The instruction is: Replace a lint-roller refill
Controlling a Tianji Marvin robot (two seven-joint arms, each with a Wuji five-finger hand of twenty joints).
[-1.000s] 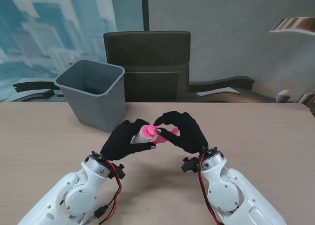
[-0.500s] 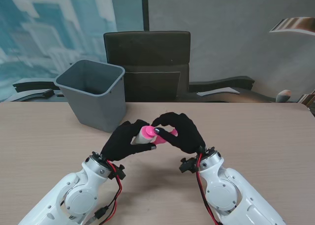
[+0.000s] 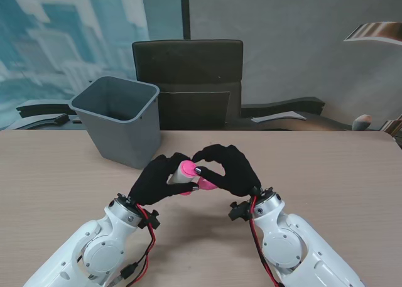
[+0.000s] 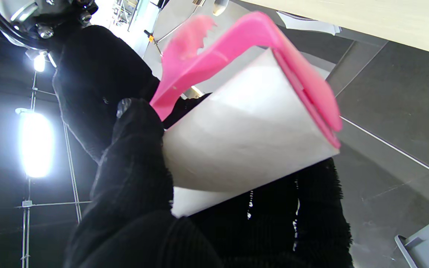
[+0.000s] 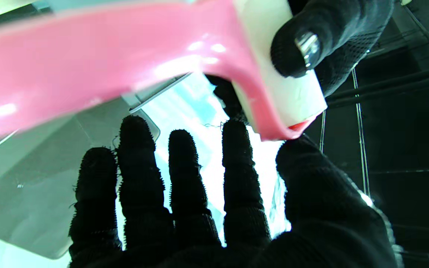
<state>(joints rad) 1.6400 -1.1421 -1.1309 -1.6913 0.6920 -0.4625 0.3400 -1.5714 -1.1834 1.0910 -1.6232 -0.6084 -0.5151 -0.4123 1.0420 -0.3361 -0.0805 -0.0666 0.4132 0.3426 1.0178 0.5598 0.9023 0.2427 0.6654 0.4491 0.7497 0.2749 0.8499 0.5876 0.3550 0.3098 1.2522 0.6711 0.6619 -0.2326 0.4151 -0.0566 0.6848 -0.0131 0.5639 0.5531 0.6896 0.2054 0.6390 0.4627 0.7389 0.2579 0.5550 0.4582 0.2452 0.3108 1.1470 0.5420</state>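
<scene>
Since ~1 s ago the right robot hand (image 3: 227, 169) has slid a bit left and nearer, closing in on the lint roller (image 3: 188, 172); less pink handle (image 5: 99, 70) shows to its right in the stand view. The left robot hand (image 3: 157, 177) hasn't moved; it's wrapped around the white refill (image 4: 244, 141), thumb and fingers clamped on the paper roll. Roller is held off the bench (image 3: 56, 174), mid-scene, between both hands.

Right robot hand: in the stand view the thumb tip rests on the pink end; in the right wrist view the four fingers (image 5: 179, 175) look spread and straight with the handle passing across them, gap visible. So whether it has real grip on the handle — can't tell; prob loose or re-gripping.

Meaning, my read: still setting up the pull-apart of old refill from handle; nothing separated yet.

Room: grey bin (image 3: 119, 117) sits far-left, near the left hand, open top, a likely drop spot for the spent roll. Bench right of the hands is bare, wide room for pulling the handle rightward. Near bench edge hidden by both arms; far edge well apart, chair (image 3: 188, 80) beyond it.
</scene>
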